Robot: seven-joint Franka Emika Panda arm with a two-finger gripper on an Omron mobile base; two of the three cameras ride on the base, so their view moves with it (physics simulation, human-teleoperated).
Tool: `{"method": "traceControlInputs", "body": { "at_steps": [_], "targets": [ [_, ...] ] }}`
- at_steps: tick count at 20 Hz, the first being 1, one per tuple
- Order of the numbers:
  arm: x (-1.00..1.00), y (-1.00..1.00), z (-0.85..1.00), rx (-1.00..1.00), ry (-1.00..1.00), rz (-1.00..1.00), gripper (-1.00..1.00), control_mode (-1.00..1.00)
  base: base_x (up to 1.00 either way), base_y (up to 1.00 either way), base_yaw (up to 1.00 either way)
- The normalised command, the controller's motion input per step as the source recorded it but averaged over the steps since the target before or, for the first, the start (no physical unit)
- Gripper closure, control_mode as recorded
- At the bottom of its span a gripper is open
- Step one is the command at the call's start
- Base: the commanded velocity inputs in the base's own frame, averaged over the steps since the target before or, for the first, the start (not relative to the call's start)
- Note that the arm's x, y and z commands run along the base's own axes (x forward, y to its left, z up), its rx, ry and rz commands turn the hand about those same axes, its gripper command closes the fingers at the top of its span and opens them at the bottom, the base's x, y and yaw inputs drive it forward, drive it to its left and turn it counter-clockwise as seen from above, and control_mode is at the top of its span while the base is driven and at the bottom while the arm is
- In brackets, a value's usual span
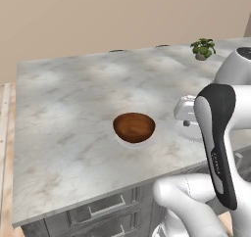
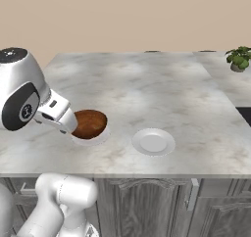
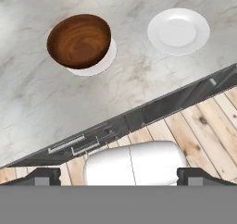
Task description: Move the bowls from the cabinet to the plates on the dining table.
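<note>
Dining table [image 3: 37, 102] below; pincer [image 3: 118, 176] wide open, holding nothing.

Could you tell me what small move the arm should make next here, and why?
Probably pull the hand back from the dining table and turn toward the cabinet for the second bowl. The brown bowl already sits on one plate, slightly off centre, the hand is open and holds nothing, and the other plate is bare.
</note>
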Motion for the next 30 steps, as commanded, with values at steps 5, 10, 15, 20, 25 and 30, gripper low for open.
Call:
{"method": "traceControlInputs", "body": {
  "at_steps": [5,10,15,20,25,30],
  "targets": [
    [0.0,0.0,0.0,0.0,0.0,0.0,-1.0,1.0,0.0,0.0,0.0],
    [0.0,0.0,0.0,0.0,0.0,0.0,-1.0,1.0,-0.02,0.11,0.0],
    [0.0,0.0,0.0,0.0,0.0,0.0,-1.0,1.0,-0.28,0.45,0.04],
    [0.0,0.0,0.0,0.0,0.0,0.0,-1.0,1.0,-0.98,0.85,0.09],
    [0.0,0.0,0.0,0.0,0.0,0.0,-1.0,1.0,-0.71,0.86,0.21],
    [0.0,0.0,0.0,0.0,0.0,0.0,-1.0,1.0,-0.07,0.65,0.43]
  ]
}}
